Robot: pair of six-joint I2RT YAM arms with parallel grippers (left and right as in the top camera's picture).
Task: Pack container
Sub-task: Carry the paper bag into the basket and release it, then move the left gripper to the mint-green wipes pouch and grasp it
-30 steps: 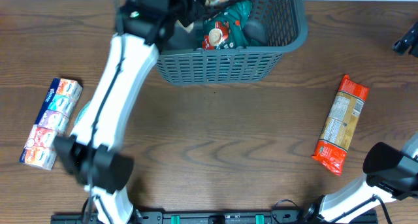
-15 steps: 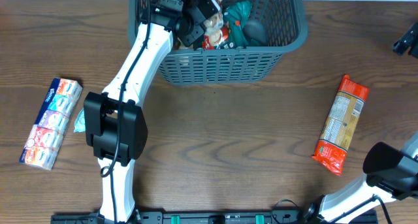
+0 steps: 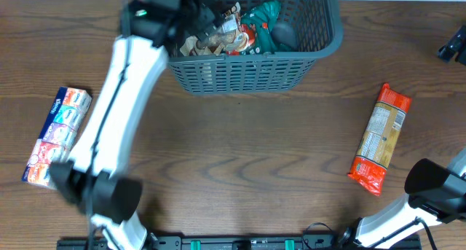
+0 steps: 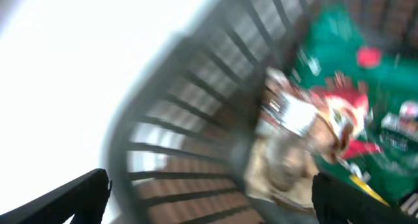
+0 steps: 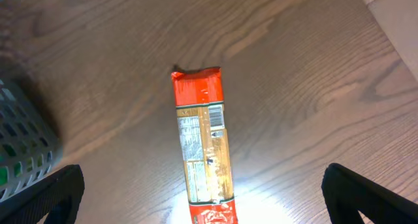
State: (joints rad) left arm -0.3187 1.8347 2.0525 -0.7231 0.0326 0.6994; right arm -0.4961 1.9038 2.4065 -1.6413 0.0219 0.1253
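Note:
The container (image 3: 247,75) is a dark grey slotted basket at the table's far middle. Inside lie a beige and silver packet with red print (image 3: 218,40), a green packet (image 3: 262,20) and a dark item (image 3: 284,35). My left gripper (image 3: 195,6) hovers blurred over the basket's left end, open and holding nothing. In the left wrist view the gripper (image 4: 212,201) spans the basket wall (image 4: 176,119), with the beige packet (image 4: 297,139) lying free beyond it. My right gripper (image 5: 206,194) stands open high above an orange-red packet (image 5: 202,145).
A long tissue pack (image 3: 58,137) lies at the table's left. The orange-red packet (image 3: 380,138) lies at the right, well away from the basket. The right gripper (image 3: 453,44) shows dark at the far right edge, and the right arm's base (image 3: 429,181) sits at bottom right.
My left gripper has opened and let the beige packet drop into the basket. The left arm has swung and now shows blurred. The right arm has not moved.

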